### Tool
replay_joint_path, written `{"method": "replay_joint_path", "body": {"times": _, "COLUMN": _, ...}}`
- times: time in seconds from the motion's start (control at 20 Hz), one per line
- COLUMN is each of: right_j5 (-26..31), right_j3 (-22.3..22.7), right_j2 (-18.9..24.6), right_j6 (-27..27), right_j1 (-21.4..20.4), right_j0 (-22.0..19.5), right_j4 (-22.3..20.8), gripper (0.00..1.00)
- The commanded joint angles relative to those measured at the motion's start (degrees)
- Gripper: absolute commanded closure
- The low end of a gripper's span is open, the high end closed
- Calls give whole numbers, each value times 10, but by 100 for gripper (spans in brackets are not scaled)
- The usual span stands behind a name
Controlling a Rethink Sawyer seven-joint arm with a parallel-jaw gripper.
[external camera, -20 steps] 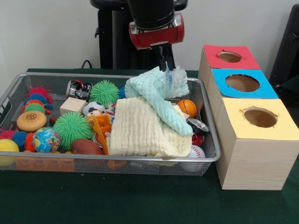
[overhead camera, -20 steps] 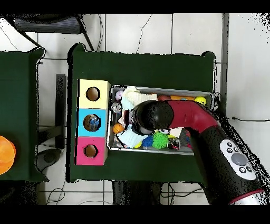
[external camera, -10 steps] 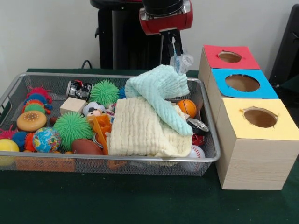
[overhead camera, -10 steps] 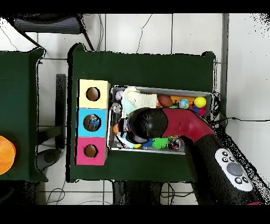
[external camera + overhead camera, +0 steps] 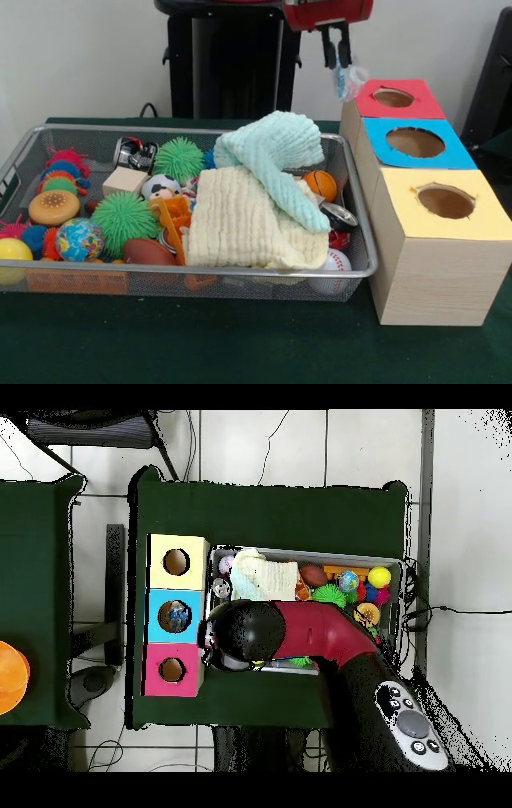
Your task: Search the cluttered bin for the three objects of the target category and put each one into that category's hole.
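Pinching a small clear item (image 5: 342,81), the gripper (image 5: 336,54) has been carried from the bin (image 5: 240,272) to upper right, beside the boxes (image 5: 408,144).

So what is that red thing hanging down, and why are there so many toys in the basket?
The red thing is the end of a robot arm. Its gripper has jaws, closed on a small clear bluish object that I can't identify, held in the air beside the red-topped box.

One picture looks across the table; the other looks straight down from above.

The wire basket holds balls, spiky toys, a toy burger and two cloths, one pale yellow and one mint green. Beside it stand three wooden boxes topped red, blue and yellow, each with a round hole. The robot sorts toys into those holes.
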Motion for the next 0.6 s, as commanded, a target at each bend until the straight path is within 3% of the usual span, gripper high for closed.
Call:
{"method": "replay_joint_path", "body": {"times": 0.05, "right_j5": -52, "right_j3": 5, "right_j2": -47, "right_j6": 163, "right_j1": -18, "right_j0": 34, "right_j4": 45, "gripper": 100}}
{"method": "replay_joint_path", "body": {"times": 0.6, "right_j5": -105, "right_j3": -40, "right_j2": -96, "right_j6": 160, "right_j1": 25, "right_j0": 83, "right_j4": 79, "gripper": 100}}
